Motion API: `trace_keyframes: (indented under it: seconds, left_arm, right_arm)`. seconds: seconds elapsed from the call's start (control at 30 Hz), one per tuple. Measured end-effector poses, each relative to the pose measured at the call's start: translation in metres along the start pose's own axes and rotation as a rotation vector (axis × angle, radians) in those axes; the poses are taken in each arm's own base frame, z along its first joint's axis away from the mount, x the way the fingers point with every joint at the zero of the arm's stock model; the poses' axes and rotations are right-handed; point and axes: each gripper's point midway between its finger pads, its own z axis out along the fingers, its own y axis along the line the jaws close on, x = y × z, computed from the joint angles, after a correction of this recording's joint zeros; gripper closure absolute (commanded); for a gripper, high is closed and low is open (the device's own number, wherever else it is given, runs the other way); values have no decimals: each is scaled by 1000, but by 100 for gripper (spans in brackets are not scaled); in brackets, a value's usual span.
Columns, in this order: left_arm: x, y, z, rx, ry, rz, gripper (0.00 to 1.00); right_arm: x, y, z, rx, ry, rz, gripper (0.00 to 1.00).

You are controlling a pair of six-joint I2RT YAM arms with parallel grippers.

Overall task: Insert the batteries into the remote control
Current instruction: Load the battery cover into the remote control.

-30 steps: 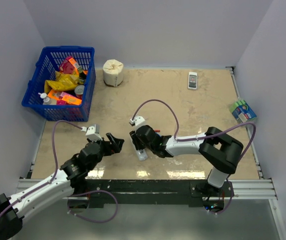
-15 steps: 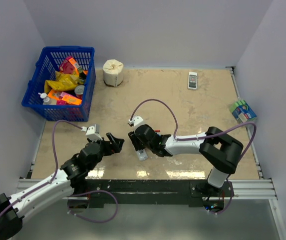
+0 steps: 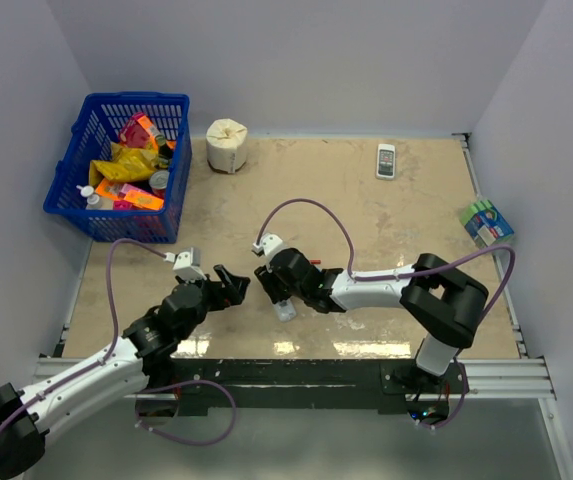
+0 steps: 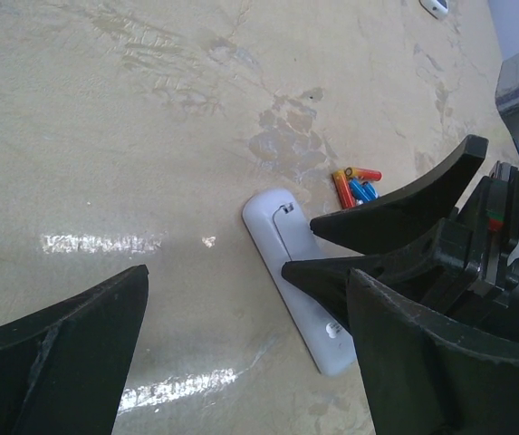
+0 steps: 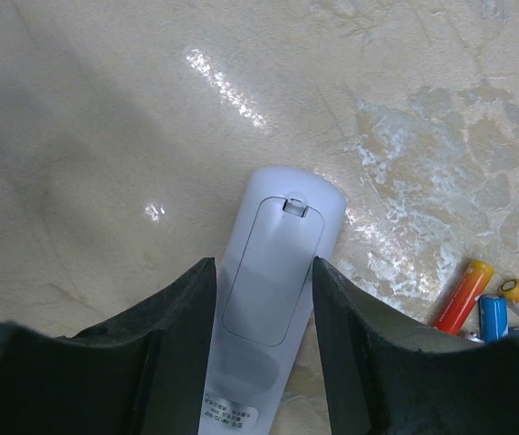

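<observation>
Right gripper (image 5: 262,272): jaws spread to about the remote's width, one finger down each long side of the remote control (image 5: 277,240). I can't tell from any view whether they're pinching it or just straddling. The remote lies flat on the table (image 3: 366,210), back up, latch end pointing away from the wrist. The battery cover (image 5: 264,281) is shut, with its latch tab (image 5: 294,207) seated. My read on progress: nothing loaded yet. The compartment needs opening, then cells in, then the cover back on. The batteries (image 5: 490,308) lie loose on the table in a small cluster just beside the right finger, clear of the remote; I can see orange, blue and red. Left gripper (image 4: 248,276) is released, jaws wide, holding nothing, hovering near the remote's latch end on the side away from the batteries.
</observation>
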Motion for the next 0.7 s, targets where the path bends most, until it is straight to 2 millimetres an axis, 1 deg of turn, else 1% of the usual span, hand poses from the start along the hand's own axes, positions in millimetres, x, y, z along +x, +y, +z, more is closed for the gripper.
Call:
trace_keyframes:
  seconds: [0.23,0.3,0.33,0.43,0.47,0.53,0.57,0.63,0.7]
  left_arm:
    - [-1,-1,0,4,-3,-7,6]
    - [-1,-1,0,3,-3,-12,7]
    - [-1,-2,0,3,-3,-17,7]
    - [0,-1,1,0,0,-23,8]
    - [1,-1,1,-1,1,-25,8]
    - [1,-1,2,-6,6,-28,9]
    - [1,-2,3,-9,8,-33,9]
    - [1,-4,4,-14,12,-43,10]
    - [0,-6,6,-20,18,-50,11]
  right_arm:
    - [1,0,0,-7,7,-23,50]
    - [3,0,-1,-6,13,-27,47]
    - [3,0,-1,-8,17,-28,42]
    - [3,3,-5,-25,32,-30,33]
    - [1,4,-9,-30,32,-30,33]
    - [-9,6,-17,-43,15,-26,32]
    - [-18,7,-22,-53,0,-21,33]
    - [-42,7,-33,-68,-49,-2,35]
    - [-62,4,-40,-87,-92,28,40]
